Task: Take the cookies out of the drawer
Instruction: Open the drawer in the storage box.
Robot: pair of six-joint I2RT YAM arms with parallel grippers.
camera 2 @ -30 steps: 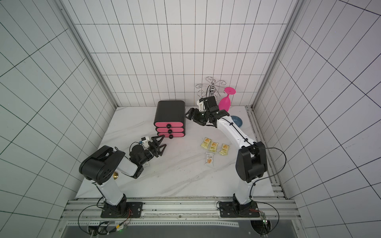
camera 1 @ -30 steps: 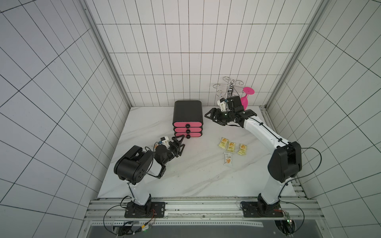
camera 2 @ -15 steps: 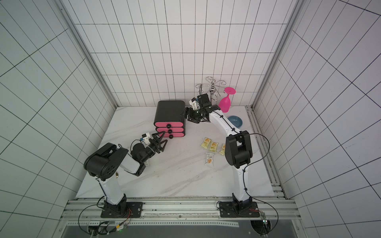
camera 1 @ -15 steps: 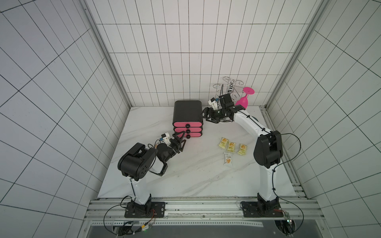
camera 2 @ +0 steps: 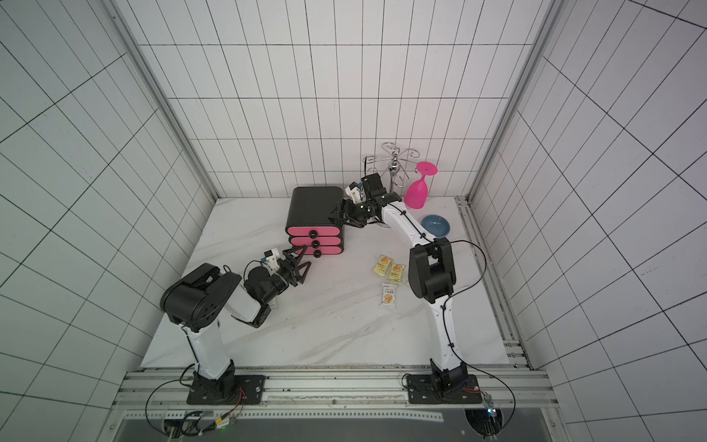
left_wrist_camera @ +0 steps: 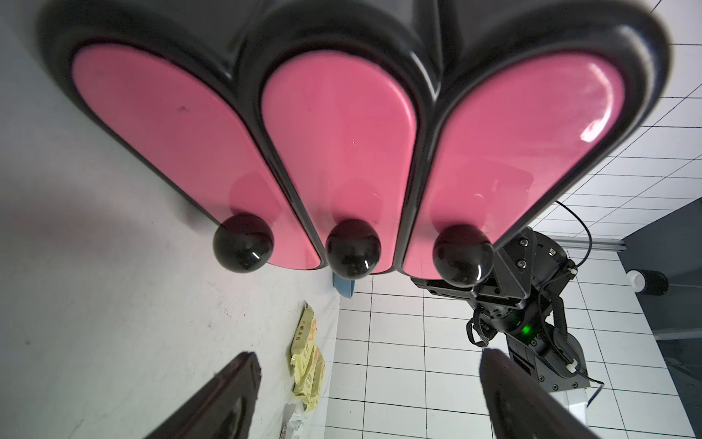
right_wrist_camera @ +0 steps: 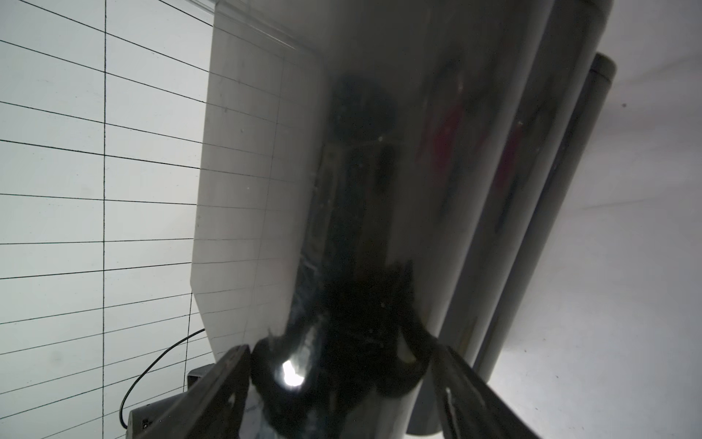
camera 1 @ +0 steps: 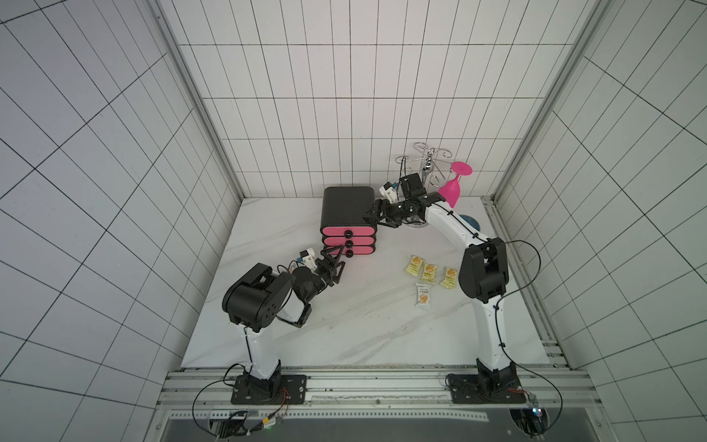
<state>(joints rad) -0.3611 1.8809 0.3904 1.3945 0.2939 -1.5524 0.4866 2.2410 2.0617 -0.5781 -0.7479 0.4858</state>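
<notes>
**Bench (camera 1: 344,325), both top views.** A black drawer cabinet (camera 1: 347,208) holds three pink drawers stacked top (camera 1: 333,231), middle (camera 1: 336,241) and bottom (camera 1: 363,250). All three are shut, so their contents are hidden, and each carries one black knob (left_wrist_camera: 353,247).

Four cookie packets lie flat on the open bench, well apart from the cabinet, on the right arm's side. Three yellow packets (camera 1: 429,272) form a slanting row. One white packet (camera 1: 423,300) lies nearer the front. Each long axis runs roughly front to back, and the yellow ones are slightly tilted.

The left tool (camera 1: 341,260) has its jaws spread wide and holds nothing. It sits just before the middle knob.

The right tool (camera 1: 373,219) straddles the cabinet's upper right edge with its jaws apart. Whether they press on it cannot be told.

A blue bowl (camera 2: 436,225) stands behind the packets.
</notes>
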